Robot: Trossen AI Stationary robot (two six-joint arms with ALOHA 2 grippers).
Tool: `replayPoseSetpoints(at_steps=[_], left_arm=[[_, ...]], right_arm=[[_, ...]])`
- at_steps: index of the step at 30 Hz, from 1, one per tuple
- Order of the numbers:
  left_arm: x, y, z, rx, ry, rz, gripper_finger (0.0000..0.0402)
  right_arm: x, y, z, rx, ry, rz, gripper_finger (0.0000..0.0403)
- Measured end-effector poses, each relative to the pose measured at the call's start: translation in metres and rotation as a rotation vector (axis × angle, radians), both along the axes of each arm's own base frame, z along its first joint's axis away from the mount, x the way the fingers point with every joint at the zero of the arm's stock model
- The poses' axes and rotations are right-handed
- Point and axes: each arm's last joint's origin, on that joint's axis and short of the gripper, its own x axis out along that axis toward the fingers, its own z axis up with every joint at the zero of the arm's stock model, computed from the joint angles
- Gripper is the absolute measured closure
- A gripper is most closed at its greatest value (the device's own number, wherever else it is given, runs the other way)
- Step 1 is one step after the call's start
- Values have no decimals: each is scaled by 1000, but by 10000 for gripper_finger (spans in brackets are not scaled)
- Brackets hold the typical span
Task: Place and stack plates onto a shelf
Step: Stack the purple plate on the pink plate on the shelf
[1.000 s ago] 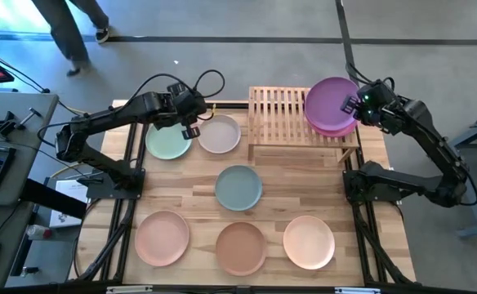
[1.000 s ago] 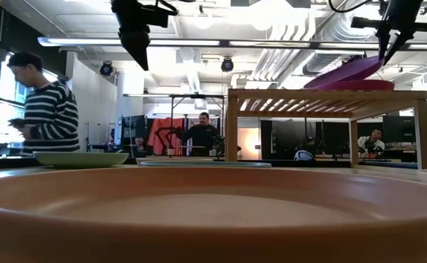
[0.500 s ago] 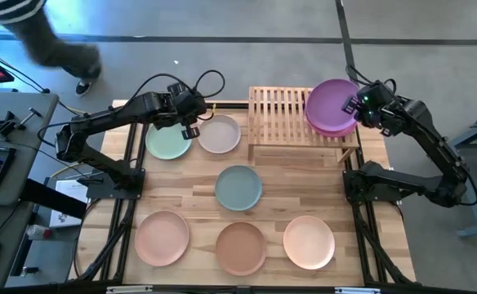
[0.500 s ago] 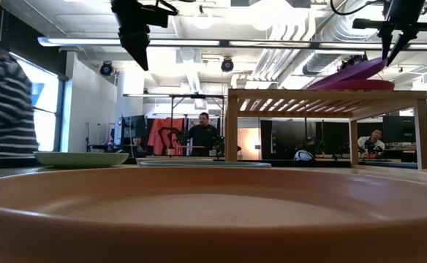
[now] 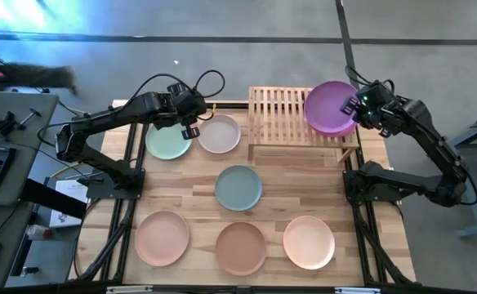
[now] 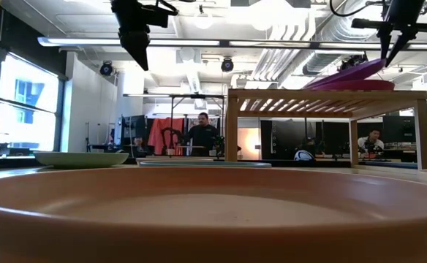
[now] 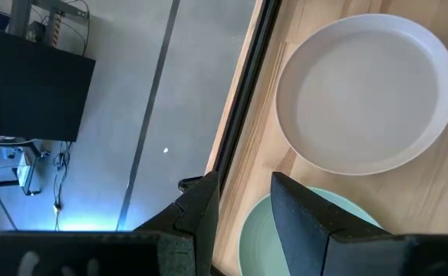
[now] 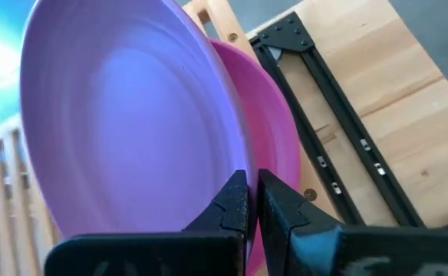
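High view: the right gripper (image 5: 358, 107) pinches the right rim of the purple plate (image 5: 330, 106) between its fingers, holding it tilted over the magenta plate (image 6: 363, 85), which lies on the right end of the shelf (image 5: 281, 114). To finish well, lower the held edge until the purple plate lies flat and centred on the magenta one, then part the fingers and lift straight off so the stack is not dragged toward the shelf's right edge. The left gripper (image 5: 188, 118) waits above the tabletop (image 5: 189, 192) between the green plate (image 5: 167, 143) and the pale plate (image 5: 220, 135), fingers slightly apart, holding nothing.
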Motion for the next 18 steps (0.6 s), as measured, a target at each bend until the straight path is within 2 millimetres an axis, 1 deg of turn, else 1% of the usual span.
replayPoseSetpoints(at_steps=[8,18], left_arm=[[0,0,0,0,0,0,291],[0,0,0,0,-2,2,291]], right_arm=[[4,-5,-5,39,73,9,402],[3,-5,-4,29,79,7,402]])
